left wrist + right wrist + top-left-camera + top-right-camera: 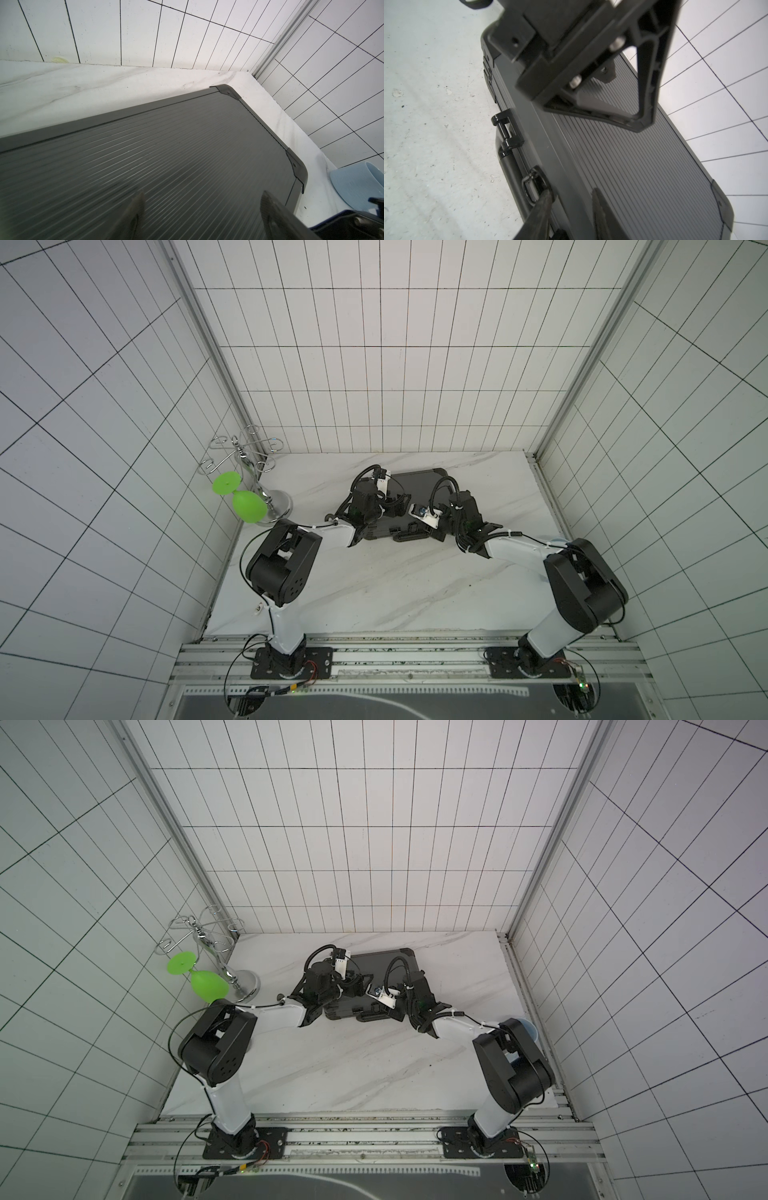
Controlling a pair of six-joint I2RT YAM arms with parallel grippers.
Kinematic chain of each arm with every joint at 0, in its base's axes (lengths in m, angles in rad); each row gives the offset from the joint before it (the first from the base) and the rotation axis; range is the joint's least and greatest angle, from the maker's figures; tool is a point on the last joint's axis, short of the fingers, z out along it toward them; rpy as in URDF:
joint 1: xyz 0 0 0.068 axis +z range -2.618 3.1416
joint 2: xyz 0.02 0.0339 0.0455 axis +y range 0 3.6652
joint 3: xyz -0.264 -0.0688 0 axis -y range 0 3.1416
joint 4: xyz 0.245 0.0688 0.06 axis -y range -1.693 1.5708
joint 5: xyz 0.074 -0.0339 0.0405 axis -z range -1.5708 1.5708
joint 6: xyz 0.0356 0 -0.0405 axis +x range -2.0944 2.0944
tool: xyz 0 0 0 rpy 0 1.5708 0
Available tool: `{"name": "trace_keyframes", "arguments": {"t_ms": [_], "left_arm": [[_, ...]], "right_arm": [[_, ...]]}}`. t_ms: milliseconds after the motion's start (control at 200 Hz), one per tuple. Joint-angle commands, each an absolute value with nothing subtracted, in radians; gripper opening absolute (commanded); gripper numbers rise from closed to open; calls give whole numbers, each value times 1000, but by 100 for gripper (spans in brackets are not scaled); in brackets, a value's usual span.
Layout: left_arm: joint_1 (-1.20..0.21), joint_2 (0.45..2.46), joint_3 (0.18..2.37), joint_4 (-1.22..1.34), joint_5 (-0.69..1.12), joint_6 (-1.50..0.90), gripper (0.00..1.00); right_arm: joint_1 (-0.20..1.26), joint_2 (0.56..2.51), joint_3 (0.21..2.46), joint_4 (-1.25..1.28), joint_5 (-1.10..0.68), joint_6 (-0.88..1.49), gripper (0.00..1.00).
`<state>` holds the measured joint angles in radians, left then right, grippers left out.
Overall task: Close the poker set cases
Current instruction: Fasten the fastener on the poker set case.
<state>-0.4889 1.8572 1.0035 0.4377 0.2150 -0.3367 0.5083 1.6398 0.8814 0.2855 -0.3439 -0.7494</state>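
The poker set case [415, 485] [382, 963] lies flat at the back middle of the marble table, its dark grey ribbed lid [166, 155] down on the base. My left gripper [203, 193] [395, 506] hovers open just over the lid, nothing between its fingers. My right gripper [572, 191] [432, 531] is open at the case's front edge. One of its fingers [544, 203] is beside the black handle [508, 162], the other over the ribbed top [643, 166]. The chips inside are hidden.
A chrome glass rack [249, 464] with a green wine glass [249, 506] hanging from it stands at the back left corner. A light blue cup [353, 182] [528, 1029] sits by the right wall, behind my right arm. Tiled walls enclose three sides.
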Motion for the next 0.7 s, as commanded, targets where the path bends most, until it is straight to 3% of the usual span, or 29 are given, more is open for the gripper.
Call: {"name": "trace_keyframes", "arguments": {"t_ms": [0, 695], "left_arm": [[-469, 1941, 931, 205, 201, -387, 87], [-469, 1929, 926, 207, 200, -385, 87]], "right_arm": [[499, 1667, 991, 176, -416, -819, 35], [484, 1613, 1009, 67, -485, -844, 38]]}}
